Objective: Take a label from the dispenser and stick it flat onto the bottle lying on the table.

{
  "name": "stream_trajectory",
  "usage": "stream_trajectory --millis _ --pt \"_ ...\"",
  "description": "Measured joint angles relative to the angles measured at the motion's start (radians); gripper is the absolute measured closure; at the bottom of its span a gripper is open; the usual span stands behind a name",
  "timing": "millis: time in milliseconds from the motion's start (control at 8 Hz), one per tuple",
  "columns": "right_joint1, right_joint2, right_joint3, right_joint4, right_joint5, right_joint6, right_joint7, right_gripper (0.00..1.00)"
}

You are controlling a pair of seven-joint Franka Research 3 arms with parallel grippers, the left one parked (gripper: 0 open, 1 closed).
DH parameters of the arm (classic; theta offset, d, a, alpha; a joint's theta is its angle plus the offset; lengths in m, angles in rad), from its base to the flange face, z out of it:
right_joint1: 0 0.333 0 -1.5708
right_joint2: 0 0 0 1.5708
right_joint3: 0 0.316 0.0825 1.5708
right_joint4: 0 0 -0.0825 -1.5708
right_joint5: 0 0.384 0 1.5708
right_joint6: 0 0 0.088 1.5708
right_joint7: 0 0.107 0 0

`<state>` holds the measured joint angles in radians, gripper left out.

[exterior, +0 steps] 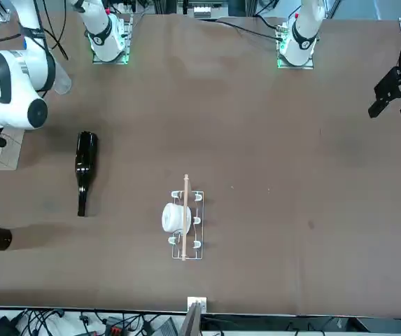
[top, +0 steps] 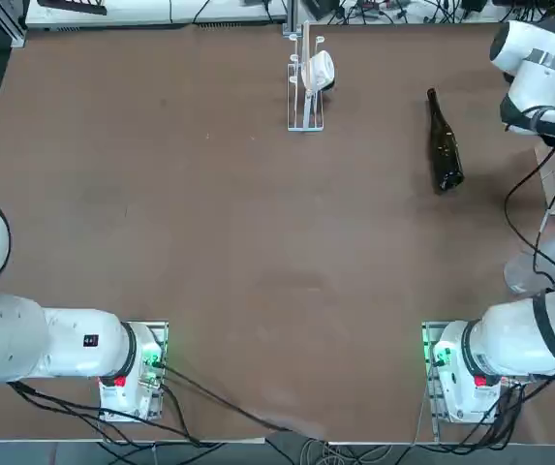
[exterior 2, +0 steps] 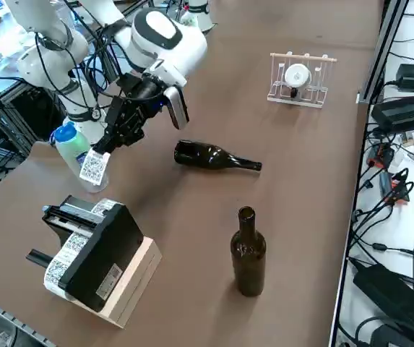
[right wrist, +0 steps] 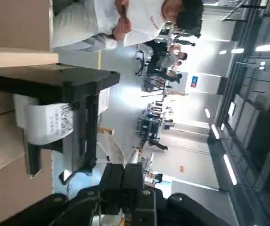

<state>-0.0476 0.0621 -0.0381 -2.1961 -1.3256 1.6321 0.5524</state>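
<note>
Item: right gripper, at the table's right edge, above and just beside a clear plastic bottle with a blue cap. Jaws: clenched, fingertips pressed together in the right wrist view. Contents: a small white label with dark square print hangs below the fingertips and appears pinched by its upper edge, though the exact contact cannot be made out. Item: bottle, dark glass, lying on its side on the bare table, apart from everything else. It lies from the jaws toward the middle of the table and lower down. Its thick base end is the nearer one and its thin neck points away from the gripper. In the top view its long axis runs nearly straight away from the robot, neck at the far end. The right arm is much the nearer. Judgement: the label must travel sideways and down onto the broad body rather than the neck, and be turned to lie flat along that axis. Item: a clear rack with a white cup, at the far edge, well apart. Other: a black printer box on a wooden block, showing a printed strip, and a second dark bottle standing upright nearby.
</note>
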Motion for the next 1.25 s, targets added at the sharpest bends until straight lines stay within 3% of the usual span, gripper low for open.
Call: stream_trajectory --millis 375,625,875,1250 --pt "0.119 -0.003 0.007 0.036 0.165 0.004 -0.014 0.99" --pt "0.193 -0.002 0.011 0.09 0.341 0.017 -0.071 0.99" --pt "0.218 -0.002 0.011 0.134 0.522 0.076 -0.13 0.99" --pt "0.223 0.014 0.011 0.138 0.718 0.209 -0.186 0.99"
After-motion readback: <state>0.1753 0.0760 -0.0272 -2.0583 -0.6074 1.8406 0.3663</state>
